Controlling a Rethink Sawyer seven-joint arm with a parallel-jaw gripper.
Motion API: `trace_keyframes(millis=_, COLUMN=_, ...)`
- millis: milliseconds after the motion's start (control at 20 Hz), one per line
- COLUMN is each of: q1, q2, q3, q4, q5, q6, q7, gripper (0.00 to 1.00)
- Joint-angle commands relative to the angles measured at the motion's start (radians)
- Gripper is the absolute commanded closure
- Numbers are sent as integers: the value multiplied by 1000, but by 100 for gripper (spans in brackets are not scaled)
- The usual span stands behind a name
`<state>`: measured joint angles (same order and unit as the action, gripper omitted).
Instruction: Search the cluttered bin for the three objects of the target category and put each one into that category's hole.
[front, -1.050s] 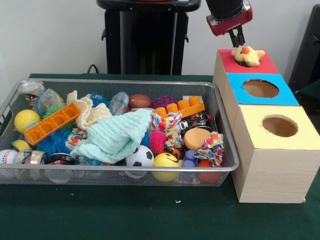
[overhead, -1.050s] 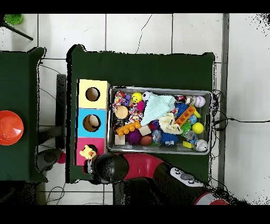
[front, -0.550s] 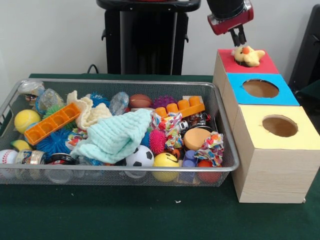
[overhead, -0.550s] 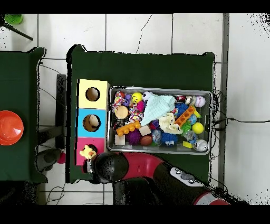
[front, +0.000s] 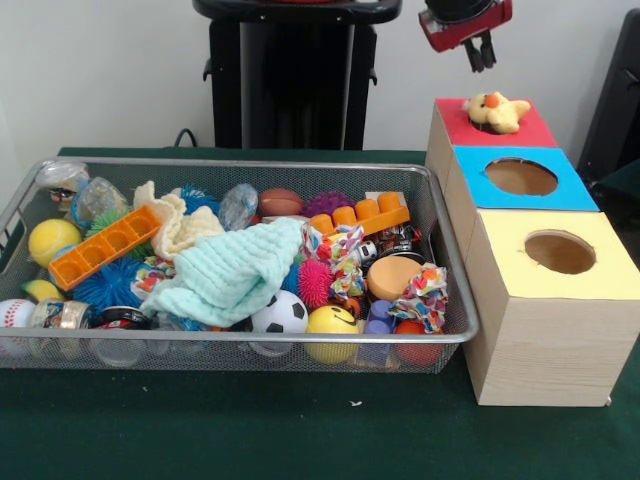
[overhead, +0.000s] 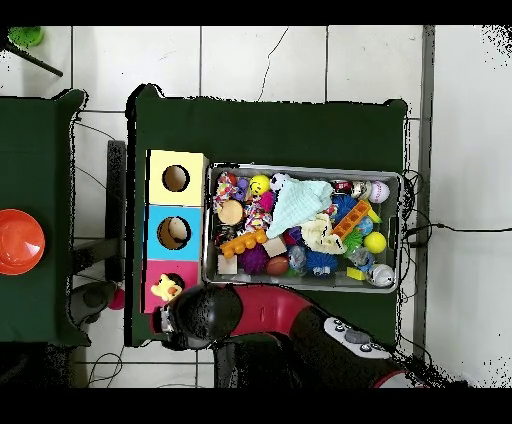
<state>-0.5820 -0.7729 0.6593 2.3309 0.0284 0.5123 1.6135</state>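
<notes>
The small yellow plush chick (front: 497, 111) is seen lying on the red top of the wooden sorting box (front: 520, 133), not dropped through any hole. Directly above it, apart, the red-and-black gripper (front: 480, 55) hangs empty, fingers nearly together.

I see a small yellow plush chick with an orange beak (front: 495, 110) lying on the red-topped wooden box (front: 520, 132), over its hole. The wire-mesh bin of mixed toys (front: 440, 235) sits just beside the boxes.
</notes>
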Motion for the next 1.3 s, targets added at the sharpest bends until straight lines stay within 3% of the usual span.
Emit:
trace_keyframes(millis=50, q1=-33, q2=-36, q3=67, q4=-73, q5=77, q6=124, q7=82, gripper=100)
trace_keyframes(millis=600, q1=-88, q2=-40, q3=161, q4=-39, q5=122, q6=-104, q7=129, gripper=100)
trace_keyframes(millis=950, q1=-102, q2=-34, q3=183, q4=-21, q5=84, q6=-235, q7=156, gripper=100)
trace_keyframes(millis=1300, q1=-50, q2=1, q3=100, q4=-47, q5=36, q6=-286, q7=134, gripper=100)
